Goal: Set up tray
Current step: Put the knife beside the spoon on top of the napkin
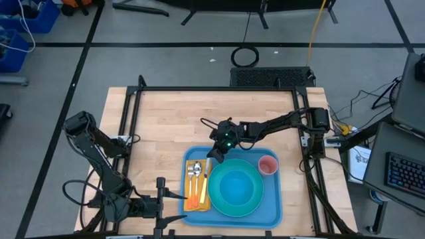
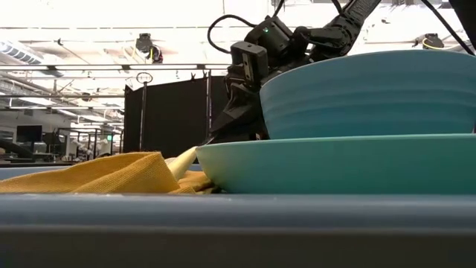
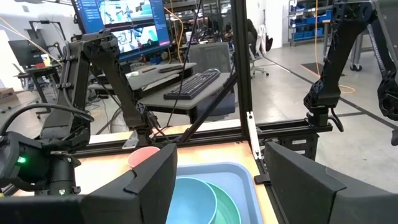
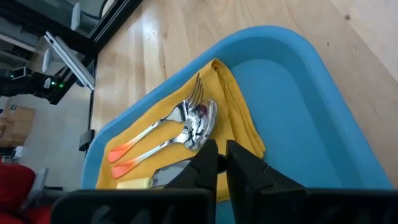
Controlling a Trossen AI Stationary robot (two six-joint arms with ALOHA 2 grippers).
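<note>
The blue tray (image 1: 273, 207) lies near the table's near edge. On its left part a yellow napkin (image 4: 241, 115) carries a fork and a spoon (image 4: 186, 124) with orange handles, and a knife (image 4: 171, 172) with a pale yellow handle. A teal plate (image 1: 257, 178) holding a blue bowl (image 2: 372, 97) fills the tray's middle. A pink cup (image 1: 267, 164) stands at its far right corner. My right gripper (image 4: 221, 154) hangs over the napkin's far end, fingers nearly together at the knife's blade. My left gripper (image 3: 217, 180) is open at the table's near left edge. My right gripper comes from above, slanting down from the far right, with its fingers closed at the blade end of the knife (image 4: 189, 167). The left finger (image 4: 205, 163) hides the exact place of contact. The knife's yellow handle (image 4: 134, 183) lies on the napkin toward the near edge.
The plate's rim (image 2: 223, 152) sits close beside the napkin, right of my right gripper. Bare wooden table (image 1: 166, 126) stretches left of and beyond the tray. A black frame (image 1: 219, 88) runs along the table's edges.
</note>
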